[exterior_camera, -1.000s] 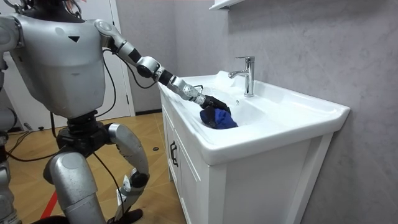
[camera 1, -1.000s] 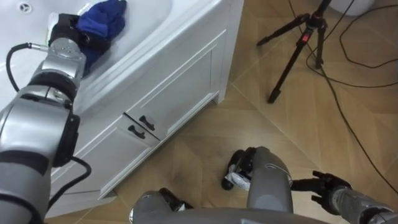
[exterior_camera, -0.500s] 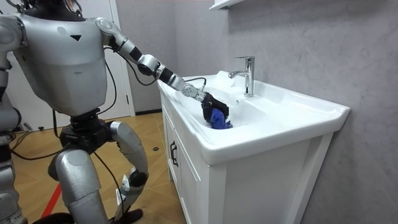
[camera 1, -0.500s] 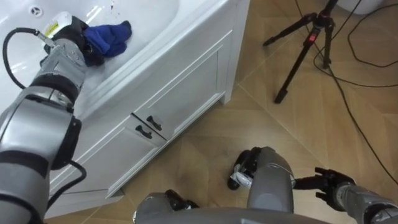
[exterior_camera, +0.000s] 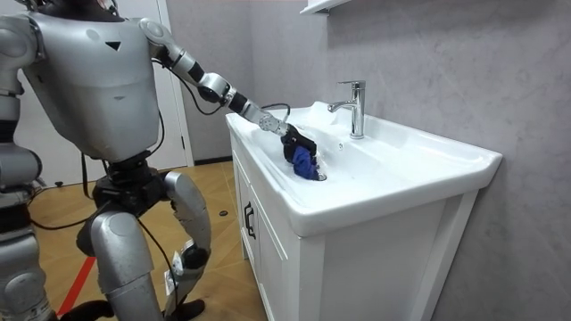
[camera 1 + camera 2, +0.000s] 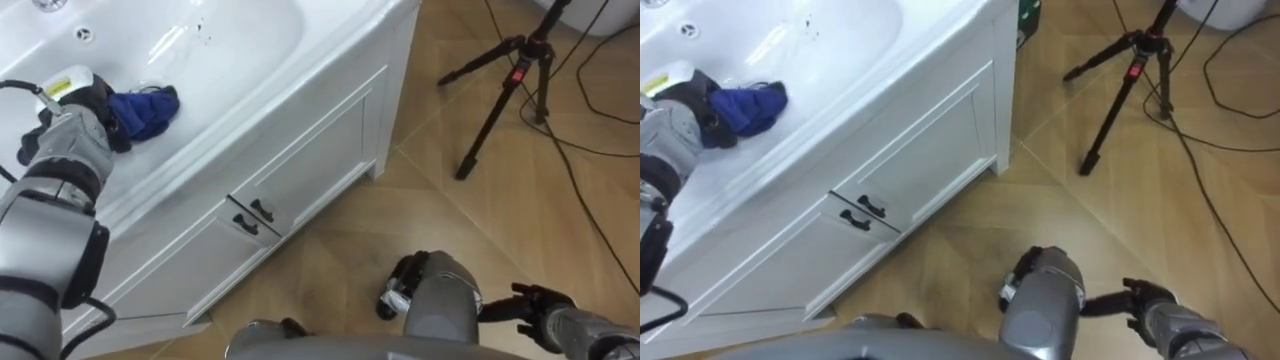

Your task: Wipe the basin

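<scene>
A white basin (image 6: pixel 235 55) is set in a white vanity, with a chrome tap (image 5: pixel 355 107) at its back. A bunched blue cloth (image 6: pixel 145 110) lies on the basin's near slope. My left hand (image 6: pixel 92 108) is shut on the cloth (image 5: pixel 303 161), the arm reaching out over the basin rim; the same hand (image 5: pixel 293 141) shows from the side in the room view. Hand (image 6: pixel 695 108) and cloth (image 6: pixel 748 108) also appear in the right eye view. I stand at the vanity's front. My right hand (image 6: pixel 535 303) hangs low at my side over the floor, fingers relaxed and holding nothing.
The vanity front has two dark pull handles (image 6: pixel 250 215). A black tripod (image 6: pixel 505 90) stands on the wooden floor to the right, with cables trailing past it. A small drain opening (image 6: pixel 85 34) sits in the basin beyond the cloth.
My left hand has dragged the cloth along the basin back toward me, and the cloth has bunched tighter. The eye views have shifted with my head. The right hand stays at my side.
</scene>
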